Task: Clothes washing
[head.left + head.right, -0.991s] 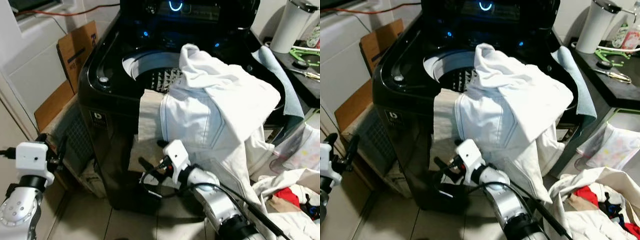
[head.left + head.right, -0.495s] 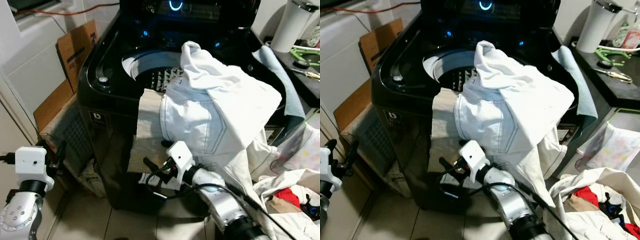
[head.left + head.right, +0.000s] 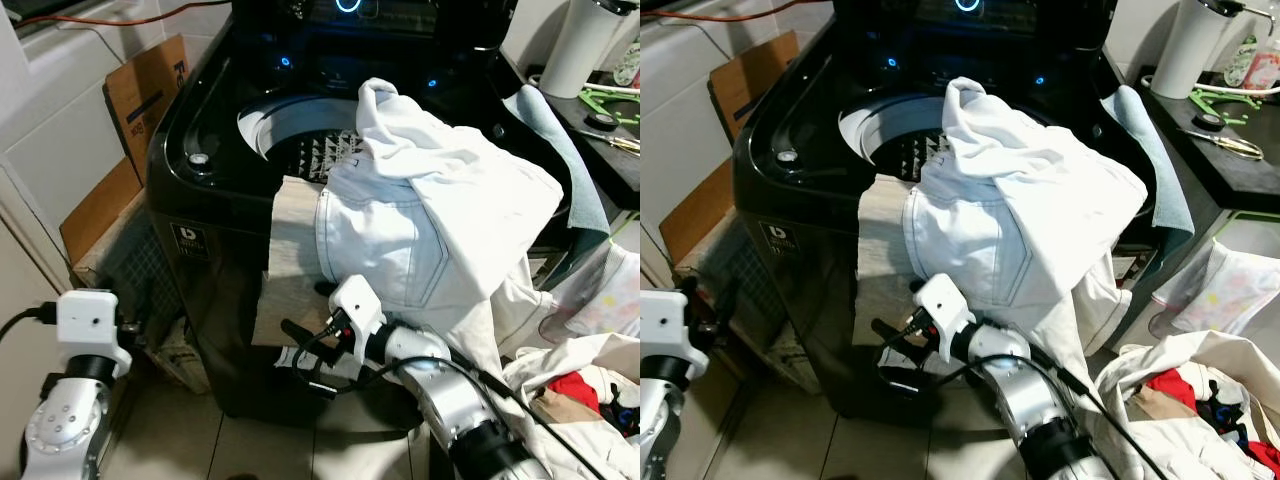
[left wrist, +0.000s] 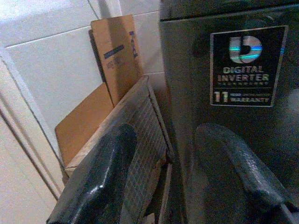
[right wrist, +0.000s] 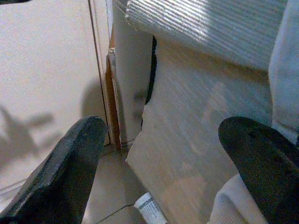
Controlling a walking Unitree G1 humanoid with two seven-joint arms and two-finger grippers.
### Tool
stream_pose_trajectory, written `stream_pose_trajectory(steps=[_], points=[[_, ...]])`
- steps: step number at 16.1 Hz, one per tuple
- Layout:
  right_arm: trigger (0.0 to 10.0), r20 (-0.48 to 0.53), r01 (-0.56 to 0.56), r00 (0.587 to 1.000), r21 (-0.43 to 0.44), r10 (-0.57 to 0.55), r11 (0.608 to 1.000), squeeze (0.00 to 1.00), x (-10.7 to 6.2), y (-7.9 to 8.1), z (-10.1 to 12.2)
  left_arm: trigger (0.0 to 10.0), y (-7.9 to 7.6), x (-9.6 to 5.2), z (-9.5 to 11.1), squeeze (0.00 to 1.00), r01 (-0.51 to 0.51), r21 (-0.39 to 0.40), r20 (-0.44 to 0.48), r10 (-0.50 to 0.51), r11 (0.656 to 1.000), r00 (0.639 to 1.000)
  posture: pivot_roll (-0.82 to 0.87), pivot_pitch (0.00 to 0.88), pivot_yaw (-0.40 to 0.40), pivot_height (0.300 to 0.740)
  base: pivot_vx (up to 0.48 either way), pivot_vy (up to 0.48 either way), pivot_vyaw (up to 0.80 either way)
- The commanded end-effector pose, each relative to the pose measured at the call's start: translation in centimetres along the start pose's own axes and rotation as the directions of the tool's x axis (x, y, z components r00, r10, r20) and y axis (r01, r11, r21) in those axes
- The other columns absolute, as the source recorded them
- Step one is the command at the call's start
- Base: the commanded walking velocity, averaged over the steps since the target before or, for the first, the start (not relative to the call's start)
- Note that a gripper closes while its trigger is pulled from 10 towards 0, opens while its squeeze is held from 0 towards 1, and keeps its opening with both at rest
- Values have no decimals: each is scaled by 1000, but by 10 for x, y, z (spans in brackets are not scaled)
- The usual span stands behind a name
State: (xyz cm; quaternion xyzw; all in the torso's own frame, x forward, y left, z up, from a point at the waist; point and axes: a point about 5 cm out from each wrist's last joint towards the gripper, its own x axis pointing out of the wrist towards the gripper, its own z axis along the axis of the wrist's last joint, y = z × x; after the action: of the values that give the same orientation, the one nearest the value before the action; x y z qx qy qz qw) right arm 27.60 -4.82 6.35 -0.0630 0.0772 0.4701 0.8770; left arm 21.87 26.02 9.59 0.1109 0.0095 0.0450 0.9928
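Looking down from the head camera, I have the black top-loading washing machine (image 3: 215,215) straight ahead, lid up, blue lights glowing on its panel. White jeans (image 3: 385,250) hang over its front rim, partly inside the drum opening and mostly spilling down the front, with a white shirt (image 3: 455,180) heaped on top of them. A beige cloth (image 3: 290,265) hangs flat against the machine's front, just beside the jeans on my left.

My right gripper (image 3: 305,355) sits low in front of the machine, below the jeans and near the bottom edge of the beige cloth — its two black fingers (image 5: 70,163) are spread wide and hold nothing. From the right wrist camera I see that cloth hanging between the fingers, apart from both.

My left gripper (image 4: 177,172) hangs low at my left, fingers apart and empty, pointing at the machine's front with its "Digital Inverter" badge (image 4: 243,65). Flattened cardboard (image 3: 150,85) leans on the tiled wall beyond. A pile of laundry (image 3: 575,395) lies at my right.
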Motion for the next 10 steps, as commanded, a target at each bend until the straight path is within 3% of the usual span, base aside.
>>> stream_pose_trajectory(steps=[1, 5, 6, 10], points=[[10000, 26, 8, 1000, -22, -7, 1000, 0, 3, -7, 11, 10000, -3, 3, 1, 0, 2, 4, 8, -2, 1000, 1000, 90, 0, -9, 740, 0, 0, 0], [10000, 41, 2, 999, -116, 2, 993, 0, 21, 0, 18, 10000, -13, 9, 3, 0, 12, -3, 29, -12, 1000, 1000, 91, 0, -16, 740, 0, 0, 0], [10000, 79, 116, 991, -109, -107, 987, 0, 16, -6, 21, 10000, -14, 9, 5, 0, 13, -3, 39, -13, 1000, 999, 90, 0, -19, 740, 0, 0, 0], [10000, 162, 277, 954, -145, -253, 950, 0, -3, -11, 18, 10000, -16, 12, 4, 0, 9, -5, 42, -9, 1000, 999, 66, 0, -8, 740, 0, 0, 0]])
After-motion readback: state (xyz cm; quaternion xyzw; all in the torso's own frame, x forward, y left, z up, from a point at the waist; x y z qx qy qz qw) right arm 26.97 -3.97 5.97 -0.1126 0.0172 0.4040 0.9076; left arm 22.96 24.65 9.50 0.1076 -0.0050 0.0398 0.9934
